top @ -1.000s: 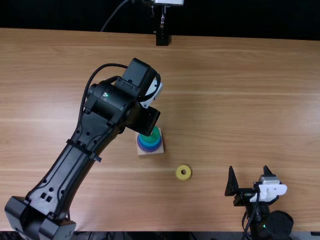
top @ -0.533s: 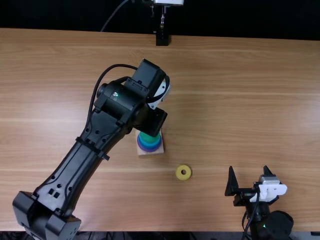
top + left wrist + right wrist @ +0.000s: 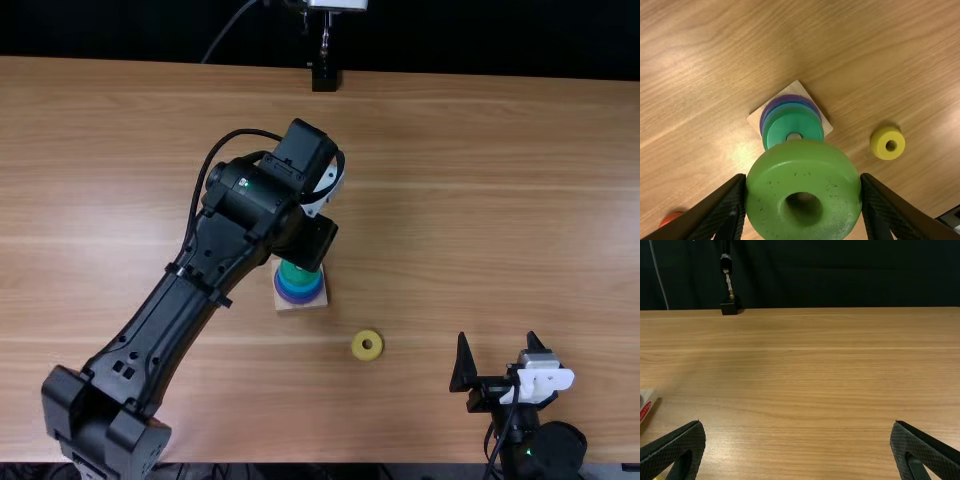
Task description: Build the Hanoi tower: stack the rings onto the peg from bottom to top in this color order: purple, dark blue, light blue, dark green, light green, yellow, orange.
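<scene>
- The big brown table [image 3: 450, 200] is under both grippers.
- The left gripper [image 3: 305, 243] is pointing down. Its fingers are part way apart, squeezing the light green ring from both sides.
- The right gripper [image 3: 497, 335] is well off to the left gripper's right, with its fingers wide apart and nothing held.
- The wooden base [image 3: 796, 89] is down below the left gripper.
- The purple ring [image 3: 300, 300], blue rings [image 3: 299, 291] and dark green ring [image 3: 810, 131] are on the peg [image 3: 793, 136], below the left gripper.
- The light green ring [image 3: 770, 185] is between the left gripper's fingers, up above the table.
- The yellow ring [image 3: 879, 145] lies on the table between the two grippers.
- The orange-red round thing [image 3: 670, 218] peeks out by one left gripper finger.
</scene>
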`<state>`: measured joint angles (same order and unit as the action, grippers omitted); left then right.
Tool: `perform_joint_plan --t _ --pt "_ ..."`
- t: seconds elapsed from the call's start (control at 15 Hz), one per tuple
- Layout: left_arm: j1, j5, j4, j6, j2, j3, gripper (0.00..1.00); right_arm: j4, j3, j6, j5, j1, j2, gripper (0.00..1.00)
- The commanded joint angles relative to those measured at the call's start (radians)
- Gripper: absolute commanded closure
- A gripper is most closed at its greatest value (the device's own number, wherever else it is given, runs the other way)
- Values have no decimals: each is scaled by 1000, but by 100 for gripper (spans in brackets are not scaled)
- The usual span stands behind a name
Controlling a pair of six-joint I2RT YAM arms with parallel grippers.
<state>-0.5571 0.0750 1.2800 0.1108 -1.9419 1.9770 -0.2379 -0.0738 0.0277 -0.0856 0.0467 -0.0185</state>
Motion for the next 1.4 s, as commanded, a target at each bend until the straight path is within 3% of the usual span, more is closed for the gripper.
perform_joint_plan --t 0.0,0.2,0.27,0.4,0.8,1.33 --pt "-12 4 -3 13 -17 36 100 -84 55 4 -8 13 19 0" --pt "-12 4 -4 13 -22 36 96 -84 55 4 -8 13 19 0" --pt "-12 4 -6 9 -22 36 74 -84 55 4 -8 13 19 0" --pt "-12 2 -6 11 -22 33 0 -84 55 4 -8 13 19 0" --pt "-1 2 -6 11 -9 34 0 -84 55 4 -8 13 19 0" --pt "72 13 -61 9 52 29 0 -84 55 4 -8 13 19 0"
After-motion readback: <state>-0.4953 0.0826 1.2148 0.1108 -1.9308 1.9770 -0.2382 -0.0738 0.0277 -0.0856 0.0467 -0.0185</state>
